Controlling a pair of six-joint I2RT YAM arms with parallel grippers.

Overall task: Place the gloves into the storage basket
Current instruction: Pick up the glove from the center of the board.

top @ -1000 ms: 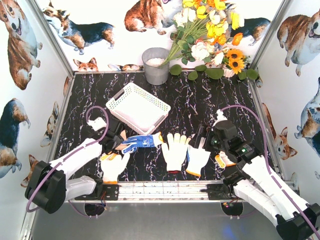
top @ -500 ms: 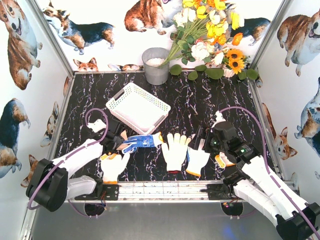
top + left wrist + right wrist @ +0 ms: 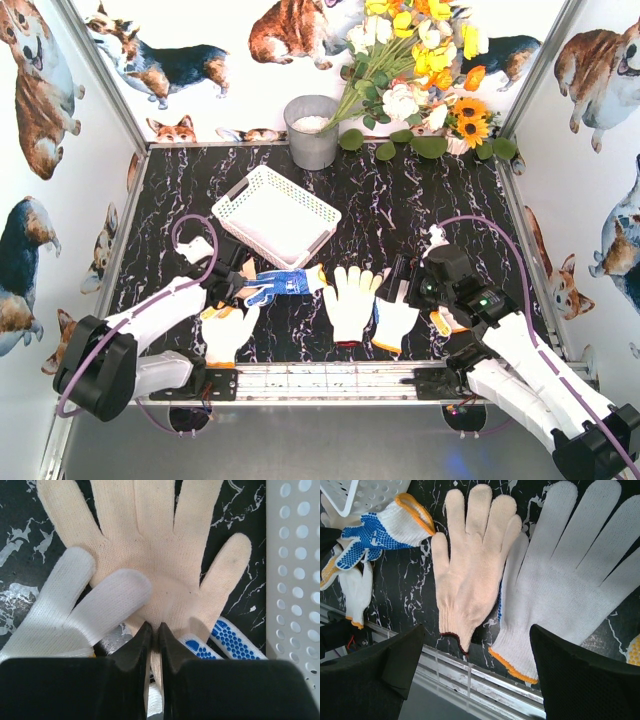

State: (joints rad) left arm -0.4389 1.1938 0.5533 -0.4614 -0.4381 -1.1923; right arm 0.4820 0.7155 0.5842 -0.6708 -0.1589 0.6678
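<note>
The white lattice storage basket [image 3: 275, 213] stands tilted at the left middle of the table, and its wall shows in the left wrist view [image 3: 295, 580]. My left gripper [image 3: 238, 288] [image 3: 155, 630] is shut on the cuff end of a cream glove [image 3: 160, 570]. That glove lies over a white glove [image 3: 75, 610] and a blue-dotted glove [image 3: 280, 284] [image 3: 225, 642]. My right gripper [image 3: 397, 282] [image 3: 476, 635] is open and empty above a cream glove [image 3: 350, 298] [image 3: 470, 565] and a white orange-cuffed glove [image 3: 397, 318] [image 3: 565, 580].
A grey metal bucket [image 3: 312, 130] and a bunch of flowers [image 3: 420, 80] stand at the back. Another glove [image 3: 226, 333] lies by the front rail [image 3: 330, 380] under the left arm. A yellow-orange glove [image 3: 443, 322] lies beside the right arm.
</note>
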